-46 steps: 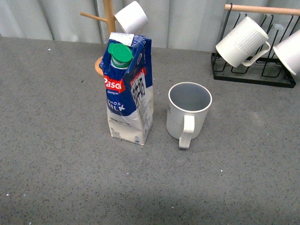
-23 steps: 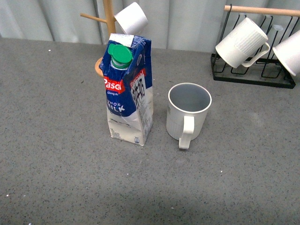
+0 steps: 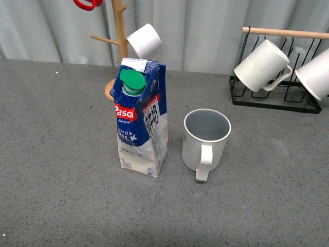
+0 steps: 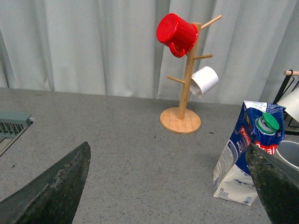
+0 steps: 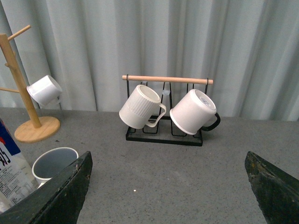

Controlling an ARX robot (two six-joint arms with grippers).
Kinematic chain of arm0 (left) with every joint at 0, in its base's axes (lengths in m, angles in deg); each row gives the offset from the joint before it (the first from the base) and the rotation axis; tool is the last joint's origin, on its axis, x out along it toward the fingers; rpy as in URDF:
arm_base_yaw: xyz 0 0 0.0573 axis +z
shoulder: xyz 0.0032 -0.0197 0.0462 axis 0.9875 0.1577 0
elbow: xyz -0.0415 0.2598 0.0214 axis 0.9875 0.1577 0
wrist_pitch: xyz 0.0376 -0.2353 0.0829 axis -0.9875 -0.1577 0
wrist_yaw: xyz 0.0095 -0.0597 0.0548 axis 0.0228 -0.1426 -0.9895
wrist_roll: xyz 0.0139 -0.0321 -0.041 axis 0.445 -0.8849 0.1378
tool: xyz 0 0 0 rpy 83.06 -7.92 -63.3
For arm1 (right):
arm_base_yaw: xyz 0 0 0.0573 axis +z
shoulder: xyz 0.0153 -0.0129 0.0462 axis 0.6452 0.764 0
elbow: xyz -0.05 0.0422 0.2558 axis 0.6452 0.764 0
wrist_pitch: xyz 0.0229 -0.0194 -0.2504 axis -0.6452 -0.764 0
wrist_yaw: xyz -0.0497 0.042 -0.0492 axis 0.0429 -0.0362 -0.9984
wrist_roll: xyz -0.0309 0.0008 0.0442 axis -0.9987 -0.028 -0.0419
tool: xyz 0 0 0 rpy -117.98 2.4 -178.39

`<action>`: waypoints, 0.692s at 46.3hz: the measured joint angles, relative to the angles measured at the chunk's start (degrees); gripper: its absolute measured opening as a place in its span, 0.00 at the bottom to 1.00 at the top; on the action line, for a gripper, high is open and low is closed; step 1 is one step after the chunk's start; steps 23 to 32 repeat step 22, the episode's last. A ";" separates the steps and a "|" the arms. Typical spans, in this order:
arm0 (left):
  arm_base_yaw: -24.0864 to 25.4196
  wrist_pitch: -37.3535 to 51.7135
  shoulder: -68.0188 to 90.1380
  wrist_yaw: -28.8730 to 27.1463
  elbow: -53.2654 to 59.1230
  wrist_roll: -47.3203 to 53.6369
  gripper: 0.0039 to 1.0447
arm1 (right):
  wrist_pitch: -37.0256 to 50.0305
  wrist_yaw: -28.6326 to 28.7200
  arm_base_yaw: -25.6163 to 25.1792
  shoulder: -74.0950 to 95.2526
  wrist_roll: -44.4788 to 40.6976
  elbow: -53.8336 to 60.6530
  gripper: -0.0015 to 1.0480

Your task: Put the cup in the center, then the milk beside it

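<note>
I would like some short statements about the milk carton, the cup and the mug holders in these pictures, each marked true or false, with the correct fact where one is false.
1. The milk stands upright beside the cup, with a gap between them. True.
2. The cup lies on its side. False: it stands upright with its opening up and its handle toward the camera.
3. A red mug hangs on the wooden mug tree. True.
4. The green cap is off the carton. False: it sits on the carton's top.
5. The left gripper is shut on the milk. False: its fingers are spread wide and hold nothing.
6. Two white mugs hang on the black rack. True.
</note>
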 joint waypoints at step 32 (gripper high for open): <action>0.00 0.00 0.00 0.00 0.00 0.00 0.94 | 0.00 0.00 0.00 0.00 0.00 0.00 0.91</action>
